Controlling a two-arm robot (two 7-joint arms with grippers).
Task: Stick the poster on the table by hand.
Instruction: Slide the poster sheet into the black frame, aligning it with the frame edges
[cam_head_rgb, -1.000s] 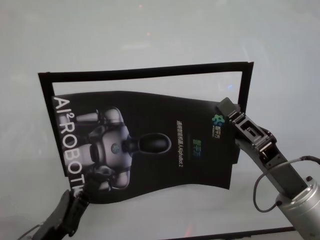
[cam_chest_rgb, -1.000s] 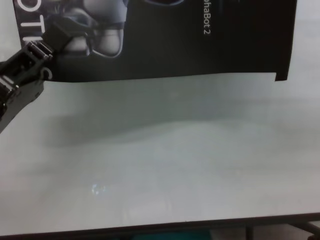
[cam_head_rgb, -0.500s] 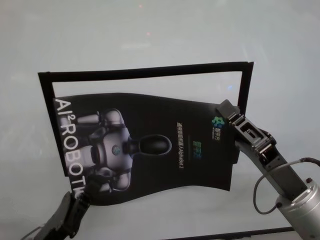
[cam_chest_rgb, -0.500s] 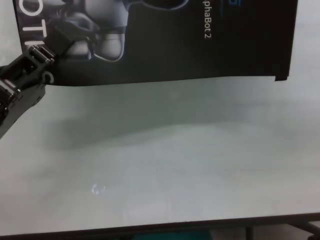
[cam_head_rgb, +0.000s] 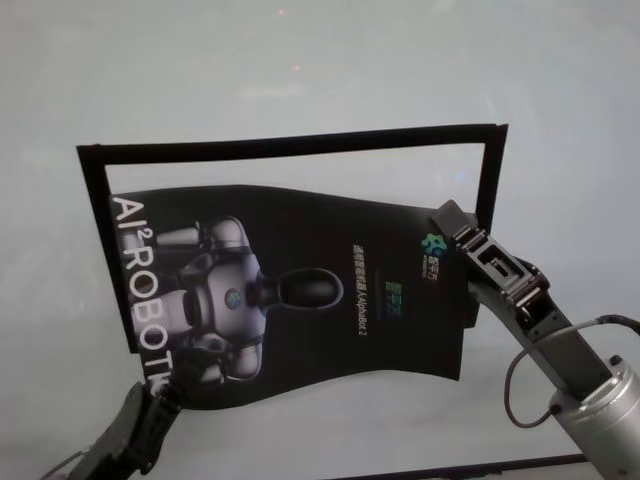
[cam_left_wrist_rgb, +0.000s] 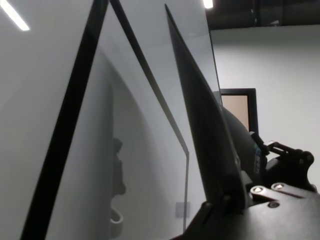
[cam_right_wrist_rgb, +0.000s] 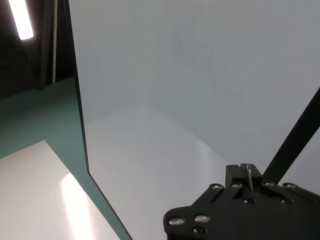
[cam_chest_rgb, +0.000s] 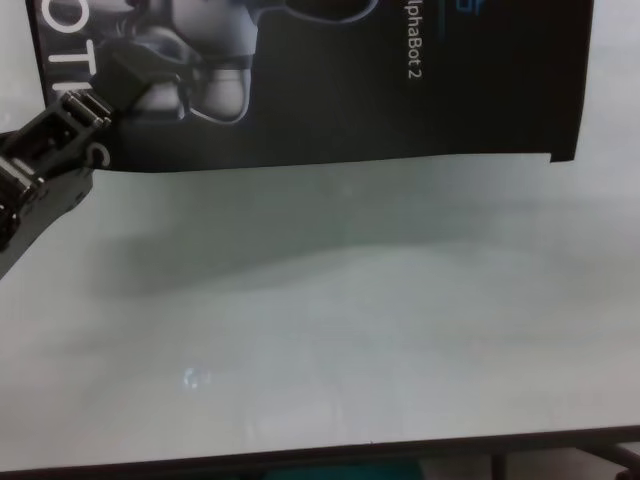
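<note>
Left gripper (cam_head_rgb: 172, 388): at the near-left corner of the poster (cam_head_rgb: 300, 290), coming up from the near edge of the table (cam_head_rgb: 300, 90); its fingers are clamped on the sheet's edge just beside the big white vertical letters (cam_head_rgb: 140, 290), as the chest view also shows. Poster: large black glossy sheet held between the two arms above the white tabletop, not lying flat; its far and near edges curve in a wave and it throws a soft shadow on the surface below. Printed on it are a grey-white robot picture (cam_head_rgb: 215, 300) and small white text toward the right. Black strips (cam_head_rgb: 290, 145): narrow frame outline on the table, showing behind the poster's far and right sides. Right gripper (cam_head_rgb: 447, 222): at the poster's far-right corner, pinched closed on the sheet's edge, its arm running back toward the near right.
</note>
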